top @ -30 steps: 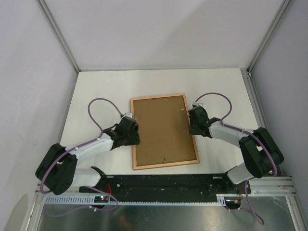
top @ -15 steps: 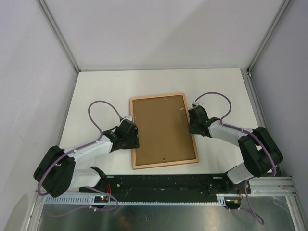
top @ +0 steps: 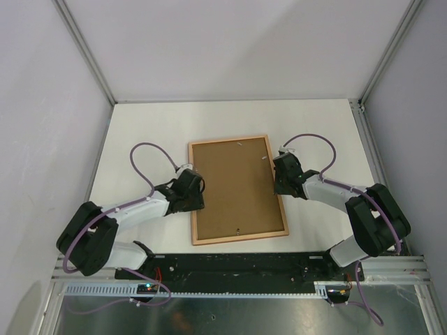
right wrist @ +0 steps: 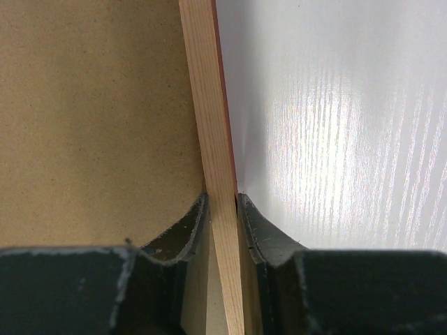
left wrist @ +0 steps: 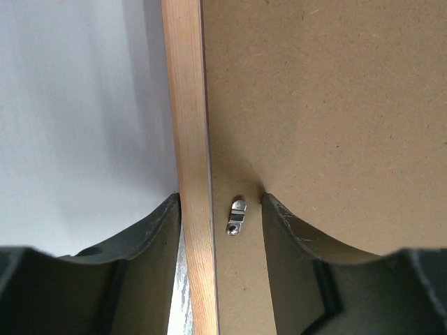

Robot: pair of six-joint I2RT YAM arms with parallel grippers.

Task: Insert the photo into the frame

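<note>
top ext view
- frame (top: 237, 239): lies flat, back up, mid worktop (top: 154, 125); pale wood rail all round, long sides running near-to-far, slightly skewed.
- backing board (top: 234, 188): brown, fills the frame inside the rail.
- left hand (top: 195, 198): at frame's left long side, near its mid-length; arm comes in low from the left.
- right hand (top: 275, 180): at frame's right long side, upper half; arm comes in from the right.
- cables (top: 143, 157): purple, one loop above each arm.
- photo: not seen in any view; cannot tell where it lies.

left wrist view
- frame (left wrist: 192, 139): wood rail runs top to bottom of the pic, worktop (left wrist: 84, 105) to its left, backing board (left wrist: 314, 105) to its right.
- clip (left wrist: 237, 216): small metal tab on the board, just beside the rail.
- left hand (left wrist: 220, 200): released. Fingers (left wrist: 150, 237) spread astride the rail, one on the worktop side right at the rail's outer edge, the other over the board beyond the clip, w/ a gap to the rail.

right wrist view
- frame (right wrist: 209, 105): rail w/ a thin red-orange line on the worktop side; board (right wrist: 91, 105) left, worktop (right wrist: 335, 125) right.
- right hand (right wrist: 222, 199): clenched on the rail. Both fingers (right wrist: 265, 230) press its two sides, no gap visible.
</note>
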